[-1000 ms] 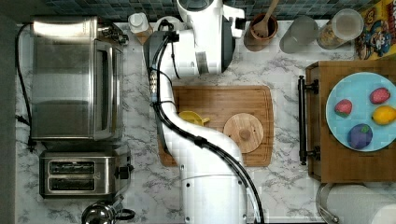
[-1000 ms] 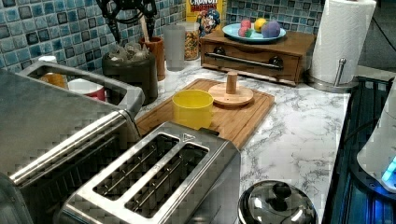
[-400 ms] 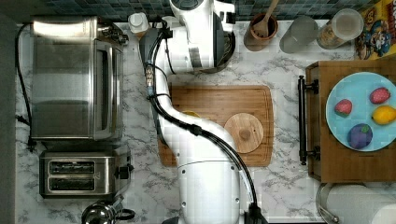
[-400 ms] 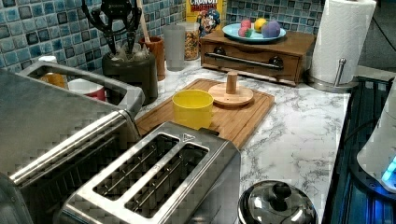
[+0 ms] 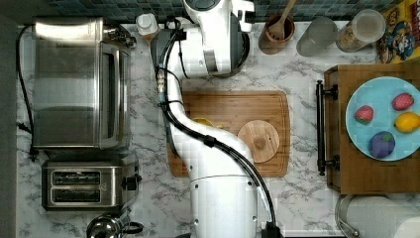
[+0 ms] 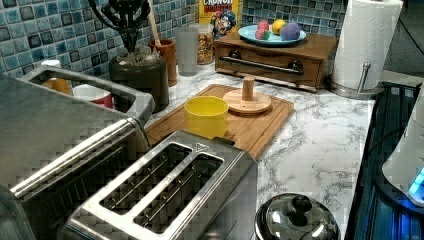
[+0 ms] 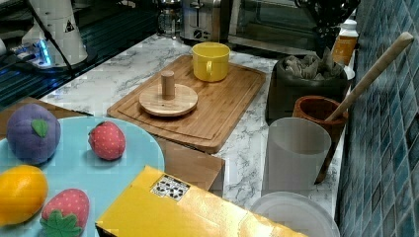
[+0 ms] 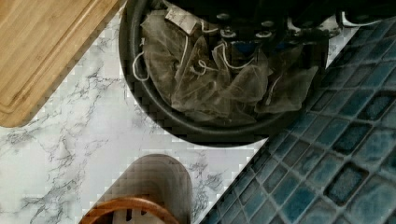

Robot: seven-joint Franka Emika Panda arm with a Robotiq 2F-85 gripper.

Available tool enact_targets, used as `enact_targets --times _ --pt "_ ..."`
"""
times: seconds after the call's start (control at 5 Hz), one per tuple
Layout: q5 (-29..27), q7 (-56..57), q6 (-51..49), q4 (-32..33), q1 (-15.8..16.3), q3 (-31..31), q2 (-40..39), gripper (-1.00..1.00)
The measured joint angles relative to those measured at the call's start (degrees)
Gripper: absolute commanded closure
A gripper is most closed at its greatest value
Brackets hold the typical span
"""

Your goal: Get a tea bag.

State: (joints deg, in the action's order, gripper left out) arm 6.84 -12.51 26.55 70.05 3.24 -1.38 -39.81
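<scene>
Right now my tool (image 6: 131, 30) hangs over the black bowl (image 6: 141, 80) at the upper left of the left view, prongs spread wide and holding nothing. Tea bags (image 8: 205, 79) lie heaped inside, directly beneath. Their strings look tangled, so I judge I could lift several at once, or pinch only a string and drop the bag.

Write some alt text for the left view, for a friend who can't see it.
A black robot gripper hangs just above a dark round bowl heaped with grey-beige tea bags, against a blue tiled wall. Beside it a yellow mug stands on a wooden cutting board, with a steel toaster in front.
</scene>
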Motion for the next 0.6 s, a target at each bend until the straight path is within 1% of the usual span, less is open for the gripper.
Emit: enact_targets --times 0.2,0.4,0.6 --pt "0.0 0.0 -1.19 0.34 -0.4 0.32 0.92 1.0" --pt "-1.2 0.12 -1.85 2.63 -0.89 1.0 3.61 1.0" --pt "-1.26 0.45 -1.73 6.66 -0.98 1.11 7.95 1.0"
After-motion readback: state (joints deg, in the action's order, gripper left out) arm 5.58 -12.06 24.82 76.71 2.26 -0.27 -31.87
